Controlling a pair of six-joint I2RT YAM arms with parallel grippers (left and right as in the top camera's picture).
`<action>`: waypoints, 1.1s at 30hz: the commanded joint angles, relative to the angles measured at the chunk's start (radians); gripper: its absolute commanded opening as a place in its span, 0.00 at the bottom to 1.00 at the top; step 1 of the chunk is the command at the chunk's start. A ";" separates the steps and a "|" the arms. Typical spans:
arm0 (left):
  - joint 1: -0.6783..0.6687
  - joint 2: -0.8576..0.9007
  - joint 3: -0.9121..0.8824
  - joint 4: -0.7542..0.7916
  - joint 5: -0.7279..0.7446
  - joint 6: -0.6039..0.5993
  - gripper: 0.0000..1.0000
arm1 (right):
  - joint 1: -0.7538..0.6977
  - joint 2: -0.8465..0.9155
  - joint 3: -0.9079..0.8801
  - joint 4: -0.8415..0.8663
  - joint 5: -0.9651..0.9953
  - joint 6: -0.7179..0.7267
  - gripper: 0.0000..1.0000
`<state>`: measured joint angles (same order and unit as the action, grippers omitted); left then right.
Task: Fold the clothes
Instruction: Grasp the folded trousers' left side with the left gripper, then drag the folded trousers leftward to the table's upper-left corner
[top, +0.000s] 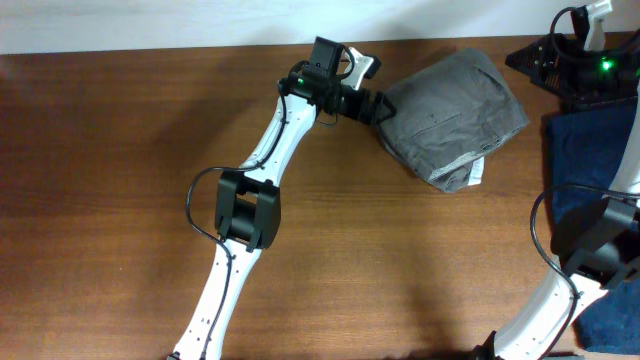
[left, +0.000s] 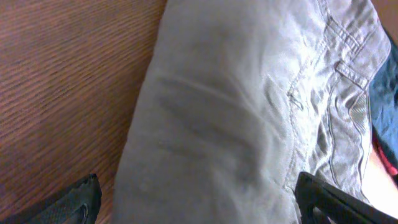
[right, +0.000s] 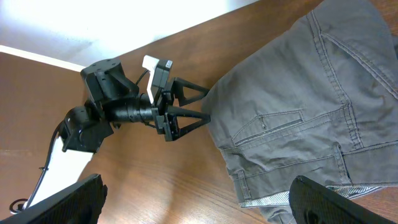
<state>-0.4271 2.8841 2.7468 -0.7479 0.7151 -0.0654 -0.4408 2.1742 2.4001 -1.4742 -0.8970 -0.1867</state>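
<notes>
Brown wooden table (top: 120, 150), pale wall along its far edge. The grey clothes (top: 455, 115) sit in a folded bundle near the far edge, right of centre. The left gripper (top: 378, 105) is at the bundle's left side, jaws spread wide, tips right at the cloth and gripping nothing. The right gripper (top: 540, 65) hangs by the far right corner, also wide and empty. A navy garment (top: 590, 160) lies along the right edge.

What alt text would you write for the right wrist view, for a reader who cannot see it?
A folded grey garment, back pocket and seams showing, lies on a wooden table. The left arm reaches toward it, its jaws open at the garment's edge. The jaws of the right arm show dark in the bottom corners, wide apart.
</notes>
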 joint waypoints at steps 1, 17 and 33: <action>-0.006 0.054 -0.005 0.029 0.029 -0.101 0.99 | 0.006 0.000 0.001 -0.011 0.004 -0.019 0.99; 0.000 0.054 -0.050 0.033 0.030 -0.106 0.01 | 0.017 0.000 0.001 -0.051 0.004 -0.045 0.99; 0.305 0.051 -0.026 -0.202 0.030 -0.161 0.00 | 0.017 0.000 0.001 -0.051 0.004 -0.045 0.99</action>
<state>-0.2386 2.9196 2.7163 -0.9058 0.8093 -0.1806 -0.4305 2.1742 2.4001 -1.5223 -0.8940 -0.2173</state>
